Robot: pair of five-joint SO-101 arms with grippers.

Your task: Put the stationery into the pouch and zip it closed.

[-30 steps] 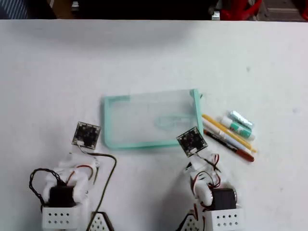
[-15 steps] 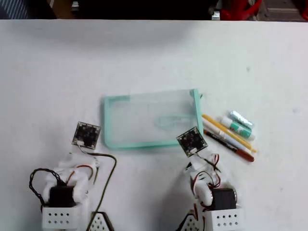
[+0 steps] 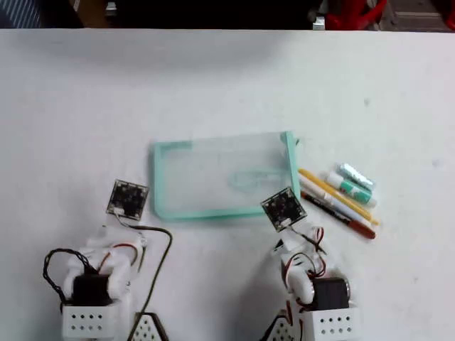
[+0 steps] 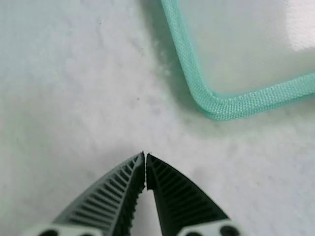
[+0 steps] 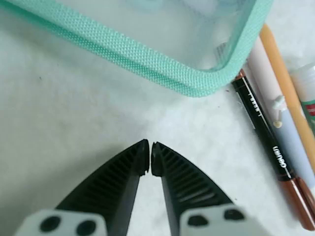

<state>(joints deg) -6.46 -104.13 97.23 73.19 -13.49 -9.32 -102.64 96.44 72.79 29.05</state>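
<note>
Left gripper [image 4: 145, 162] and right gripper [image 5: 149, 152] sit at the table's [image 3: 213, 85] 6 o'clock edge, jaws pressed together on nothing, judged parked ahead of any pick. Just beyond, the pouch [image 3: 213, 213] lies flat mid-table, long axis 9 to 3 o'clock. The stationery [image 3: 334, 195] lies bundled at its 3 o'clock end, near the right arm, shafts running 10 to 4 o'clock, none yet inside

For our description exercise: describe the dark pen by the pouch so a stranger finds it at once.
On the table lies a clear, mint-edged pouch; stationery lies in a row off its right end. The dark pen is nearest the arms: black barrel, brown end, unlike its white neighbour.
</note>
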